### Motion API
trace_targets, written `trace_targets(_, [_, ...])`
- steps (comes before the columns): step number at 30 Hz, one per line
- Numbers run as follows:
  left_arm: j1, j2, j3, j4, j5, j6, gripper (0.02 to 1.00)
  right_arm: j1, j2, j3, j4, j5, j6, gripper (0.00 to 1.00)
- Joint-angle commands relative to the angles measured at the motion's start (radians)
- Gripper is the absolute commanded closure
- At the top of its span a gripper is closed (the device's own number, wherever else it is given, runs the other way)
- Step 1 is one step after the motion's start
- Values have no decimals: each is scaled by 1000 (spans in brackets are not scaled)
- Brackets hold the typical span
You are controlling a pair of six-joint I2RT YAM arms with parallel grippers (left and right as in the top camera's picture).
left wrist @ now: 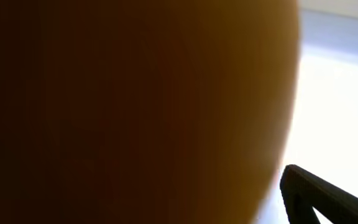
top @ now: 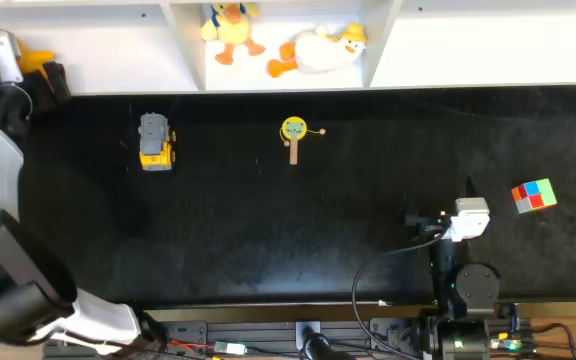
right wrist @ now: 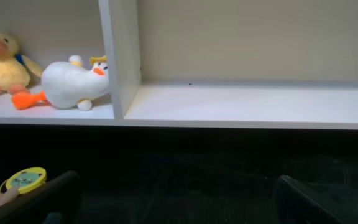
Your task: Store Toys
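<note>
Toys are divided between a white shelf (top: 388, 45) and a black mat (top: 268, 235), and one yellow toy (left wrist: 129, 112) is at the left gripper (top: 40, 68).
The left gripper is placed at the shelf's left compartment with the yellow toy close against it; whether the toy is gripped cannot be told. The right gripper (right wrist: 178, 193) is held well above the mat near its own base, jaws spread wide. A yellow duck (top: 231, 30) and a white duck (top: 320, 50) are lodged side by side in the middle compartment. On the mat, a toy truck (top: 155, 141) is found to the left, a rattle (top: 294, 132) near the middle, and a coloured cube (top: 533, 195) well apart at the right.
</note>
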Motion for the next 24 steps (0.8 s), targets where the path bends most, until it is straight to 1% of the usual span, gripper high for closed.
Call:
trace_targets(1, [0,-84,2,-50,-53,5,20,4,-9,-13,4,-6,5,5])
trace_targets(3, [0,-97,0,-75,-70,6,20,4,-9,-13,4,-6,5,5])
trace_targets(8, [0,-139,-30,-102,-69,19,20,4,-9,-13,4,-6,5,5])
trace_targets(14, [0,-235,-153,-60,-69,19,20,4,-9,-13,4,-6,5,7])
trace_targets(22, [-1,-338,-281,-81,-69,18,20,4,-9,-13,4,-6,5,5])
trace_targets(24, [-2,-359,-310,-80,-69,-1,20,4,-9,-13,4,-6,5,5])
